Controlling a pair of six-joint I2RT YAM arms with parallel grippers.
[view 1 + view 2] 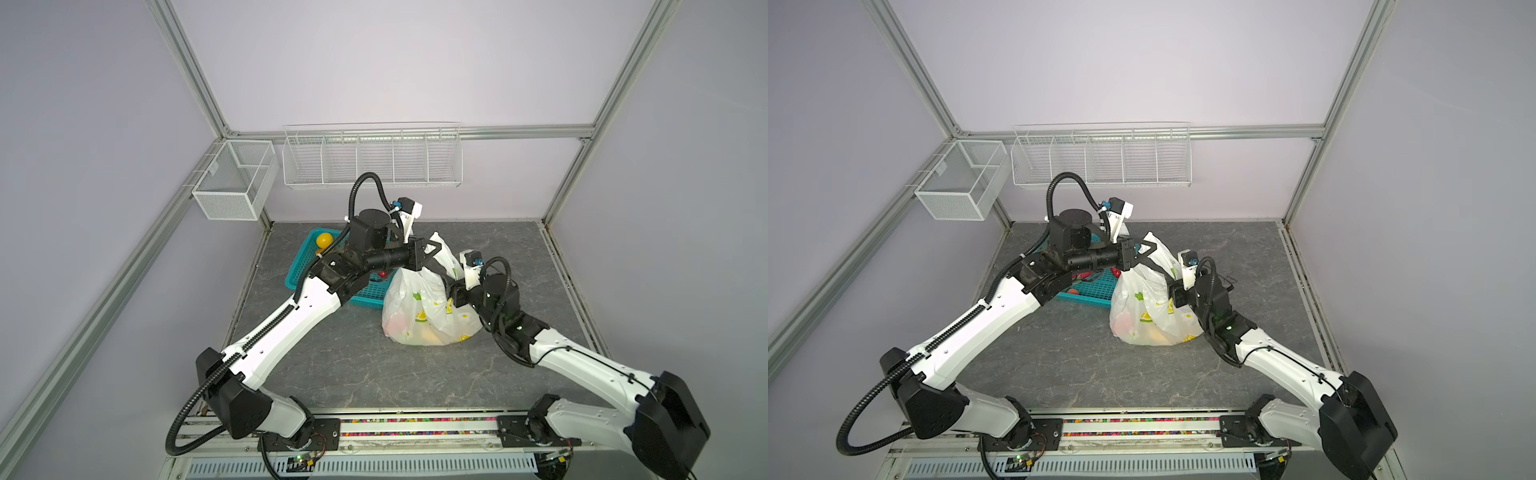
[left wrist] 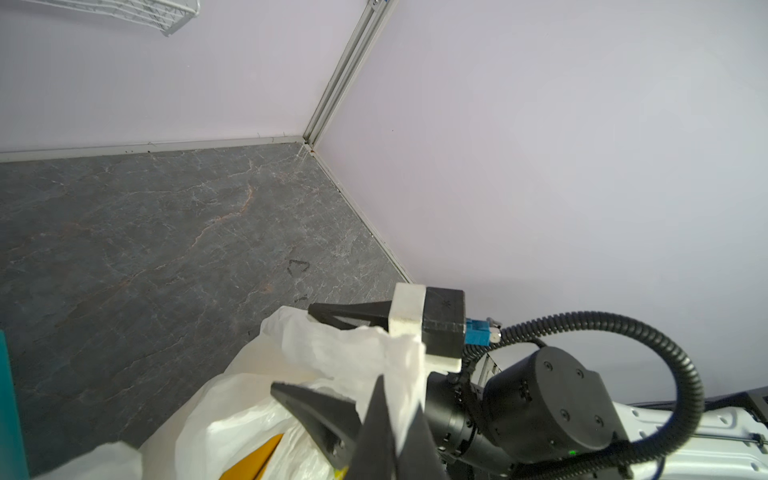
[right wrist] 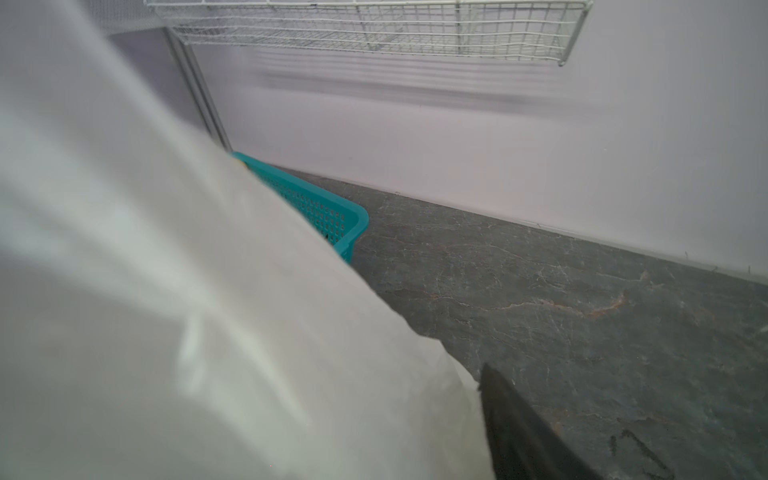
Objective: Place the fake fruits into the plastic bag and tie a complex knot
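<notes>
**Position.** The plastic bag (image 1: 428,307) sits on the grey tabletop (image 1: 353,365), right of centre in both top views and just beside the teal basket (image 1: 365,297). Fake fruits (image 1: 430,334) show through its lower wall. A yellow fruit (image 1: 324,240) and a red fruit (image 1: 382,274) lie in the basket, so I judge the loading possibly incomplete.

**Claws.** The left gripper (image 2: 381,390) is clamped tight on the gathered upper plastic of the bag. The right gripper (image 2: 291,349) has its jaws wide, one finger on either side of a loose strap (image 2: 340,349), gripping nothing. No knot is visible.

**Judgement.** The step in hand appears to be the right claw taking that strap for tying.
- I would close only once the film lies deep between the pads, since thin plastic slips off the tips.
- I would hold the left pinch firm so the neck is taut and the fruit weight anchors the base.
- I would pull across rather than up, or the bag may lift and spill.

Plastic blocks most of the right wrist view, so I verify the catch from the left wrist view.
</notes>
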